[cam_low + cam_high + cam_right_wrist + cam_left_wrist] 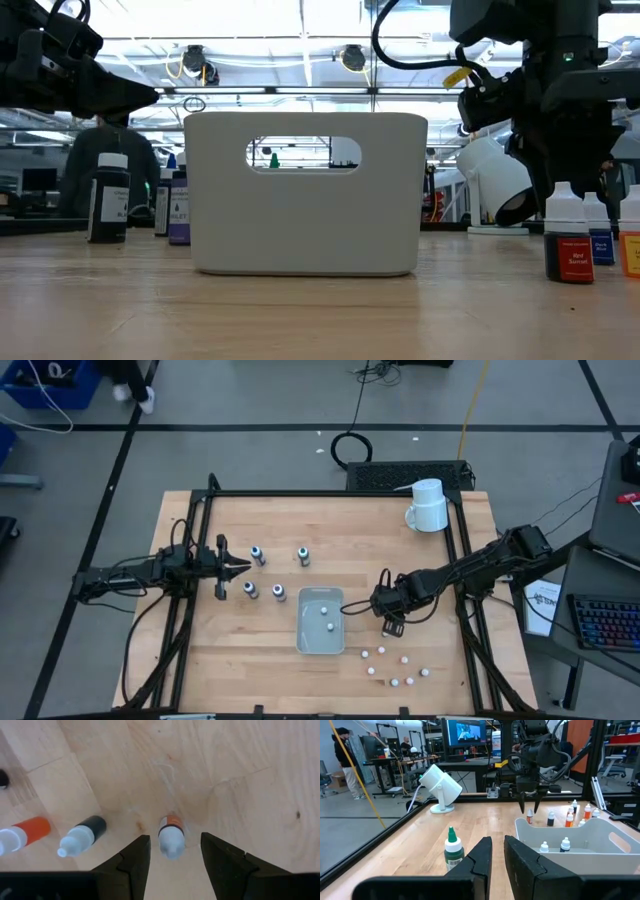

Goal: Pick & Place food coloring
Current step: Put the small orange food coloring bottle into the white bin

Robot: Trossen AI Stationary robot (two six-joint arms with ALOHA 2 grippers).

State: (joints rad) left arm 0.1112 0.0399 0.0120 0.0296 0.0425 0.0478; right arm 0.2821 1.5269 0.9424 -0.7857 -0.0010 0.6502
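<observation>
- Spreading under both arms, the pale wooden desk carries a white rectangular bin left of the right pincer.
- Right pincer hangs partly open, empty, directly above one small food coloring bottle, its label hard to read.
- Left pincer is slightly open, holding nothing, with dark-capped bottles just beside.

Bench: pale wood, matt, visible grain. Bin: white plastic, smooth, matt. Lamp: white, glossy. Food coloring bottles: translucent plastic, white caps. Right gripper fingers: black matt plastic.
</observation>
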